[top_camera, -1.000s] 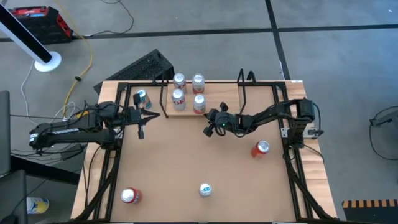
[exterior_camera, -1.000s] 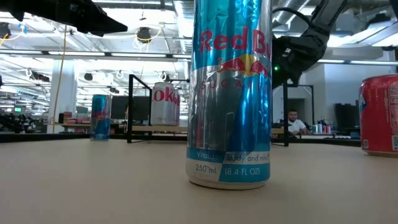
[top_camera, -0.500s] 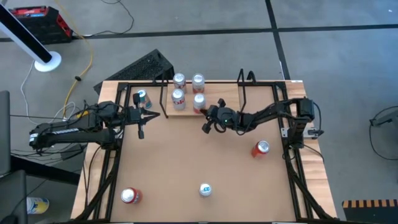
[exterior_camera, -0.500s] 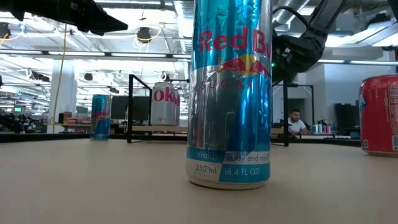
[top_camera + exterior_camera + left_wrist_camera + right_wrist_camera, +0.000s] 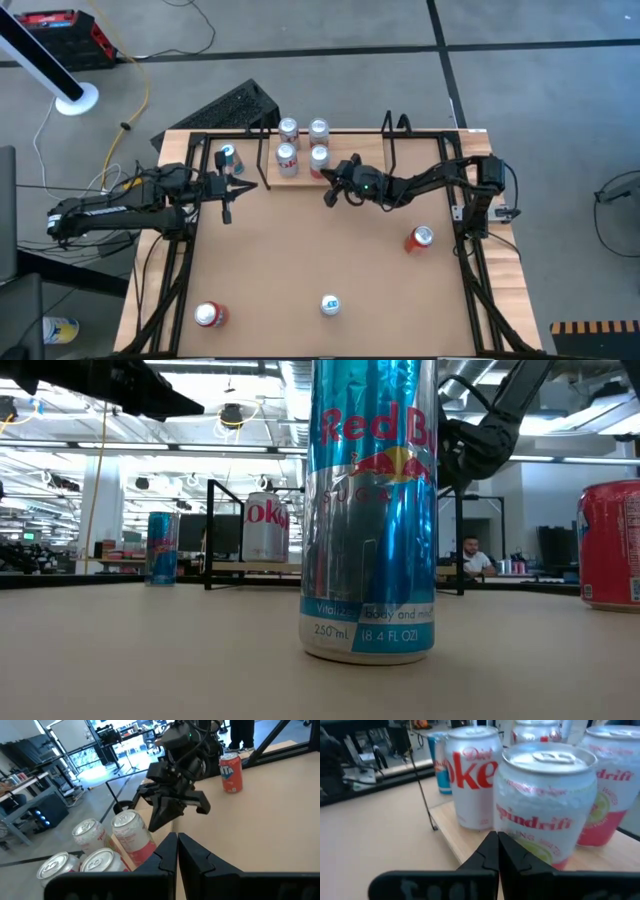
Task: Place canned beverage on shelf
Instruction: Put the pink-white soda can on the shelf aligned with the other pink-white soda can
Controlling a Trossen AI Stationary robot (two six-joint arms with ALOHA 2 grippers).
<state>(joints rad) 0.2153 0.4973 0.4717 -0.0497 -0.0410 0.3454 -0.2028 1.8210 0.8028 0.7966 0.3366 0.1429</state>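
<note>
- Pale wood plank shelf (image 5: 340,158) in black rod frame carries four upright cans.
- Right gripper (image 5: 328,195), jaws pressed together, empty, sits beside the silver Spindrift can (image 5: 547,800).
- Left gripper (image 5: 226,208), jaws closed, waits nearby.

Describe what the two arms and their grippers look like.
Both arms are dark, jointed and slim, with black cables looped along them. The right gripper has two angular black fingers under a boxy wrist with a small green light. The left gripper is equally black and two-fingered.

tall blue can (image 5: 372,510) fills the low view, top cut off, hiding most of the shelf (image 5: 240,567); red can (image 5: 610,545) clipped at the edge.
</note>
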